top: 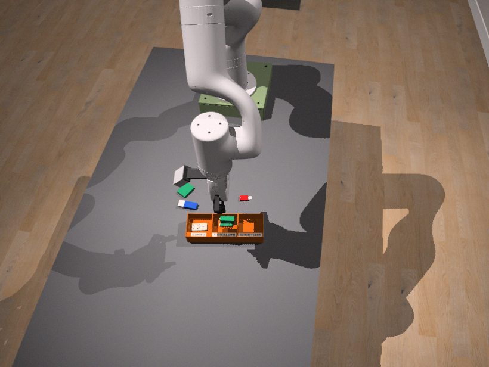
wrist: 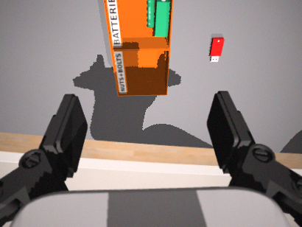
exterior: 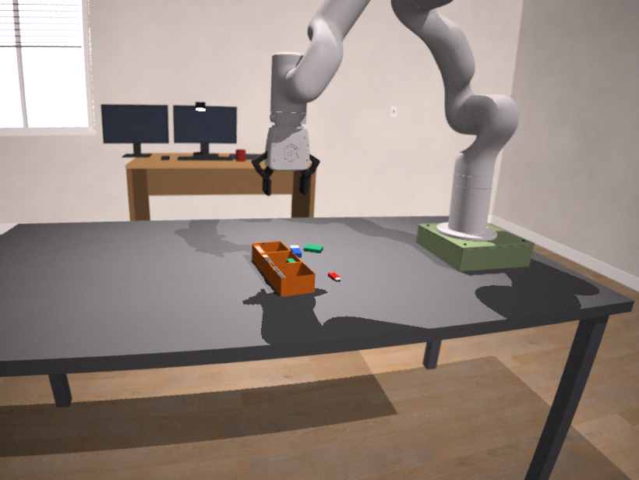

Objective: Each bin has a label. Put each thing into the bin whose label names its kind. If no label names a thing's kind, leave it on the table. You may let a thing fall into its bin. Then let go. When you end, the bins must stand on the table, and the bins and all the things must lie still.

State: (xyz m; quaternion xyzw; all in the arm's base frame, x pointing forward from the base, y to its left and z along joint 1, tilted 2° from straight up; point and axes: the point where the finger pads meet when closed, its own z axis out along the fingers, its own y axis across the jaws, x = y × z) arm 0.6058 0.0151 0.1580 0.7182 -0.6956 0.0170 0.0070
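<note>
The gripper (top: 219,211) (exterior: 285,192) (wrist: 146,108) hangs above the table (top: 237,308) (exterior: 154,305) (wrist: 40,55), its jaws wide apart and gripping nothing. Below them is the orange three-bin organizer (top: 225,240) (exterior: 297,284) (wrist: 141,43), standing on the table. Its BATTERIES bin contains a boxy green battery (top: 226,218) (wrist: 162,18) and, beside it, a slim green cylindrical battery (top: 226,224) (wrist: 150,15). A white domino-like tile (top: 199,226) lies in the GAMES bin. Also lower than the jaws, on the table outside the bins, are a red USB stick (top: 244,198) (exterior: 333,277) (wrist: 216,47), a blue-and-white eraser-like block (top: 189,205) (exterior: 295,252) and a flat green block (top: 185,190) (exterior: 313,248). In the wrist view, the stick appears beyond the right-hand fingertip.
</note>
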